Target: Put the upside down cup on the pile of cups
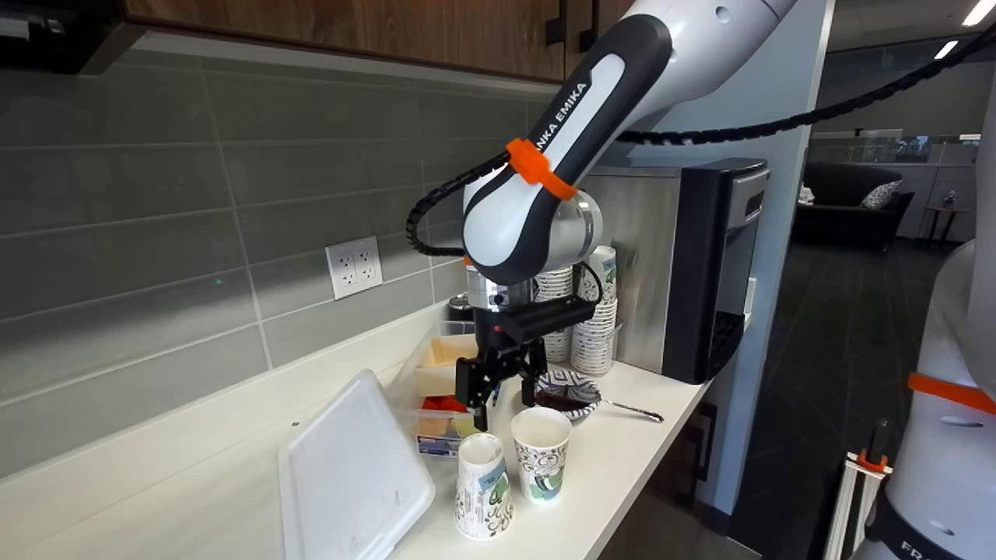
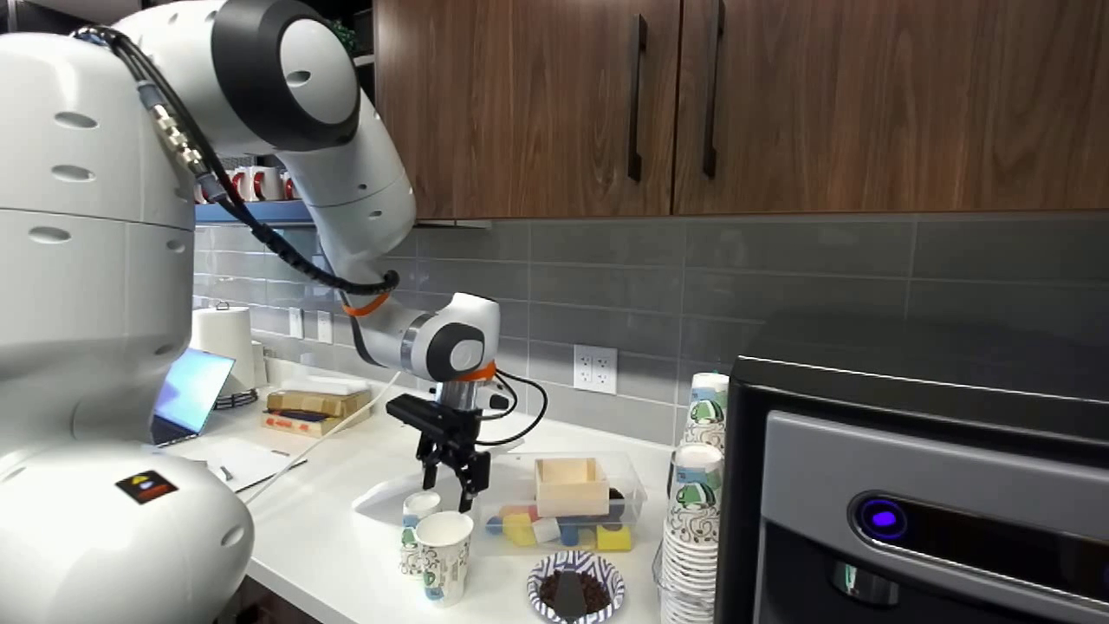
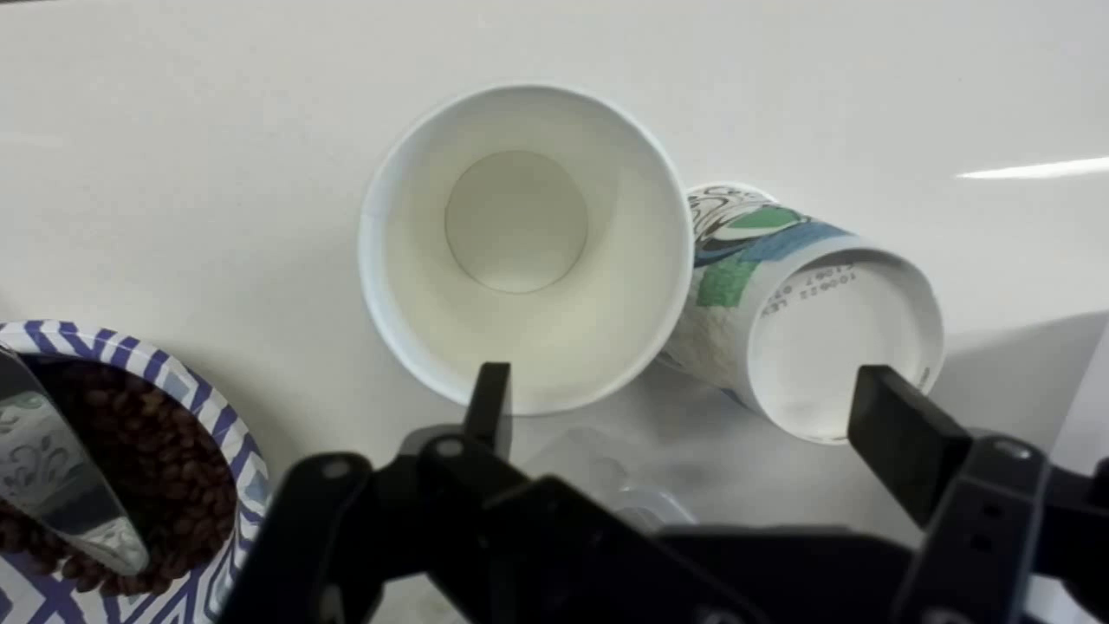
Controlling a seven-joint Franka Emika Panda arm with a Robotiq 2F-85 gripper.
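The upside-down paper cup [image 1: 483, 491] stands on its mouth on the white desk [image 1: 607, 451], base up, just beside an upright paper cup [image 1: 542, 460]; whether the two touch I cannot tell. The jaws hang above them, spread wide and holding nothing — presumably so that they can pass around a cup before closing. In the wrist view, though, their gap spans part of both cups, so a shift toward the inverted one is probably due first. The pile of nested cups [image 2: 690, 555] also has its narrow ends up, which suits the job: the loose cup should slip over the top without being turned. A second column [image 2: 706, 409] rises just beside it; which of them is meant is unclear.

Elsewhere on the desk sit a patterned paper bowl [image 3: 234, 446] of dark beans [image 3: 169, 451], a metal spoon [image 3: 65, 485] laid in it, a clear plastic bin [image 2: 632, 498] of coloured blocks [image 2: 520, 529], and a white panel [image 1: 350, 478] — perhaps the bin's lid. Behind runs a grey tiled wall [image 2: 780, 251] under wooden cabinets [image 2: 528, 104], with a black-and-steel dispenser [image 1: 712, 272] beside the columns and a dark sofa [image 1: 840, 202] in the room beyond.
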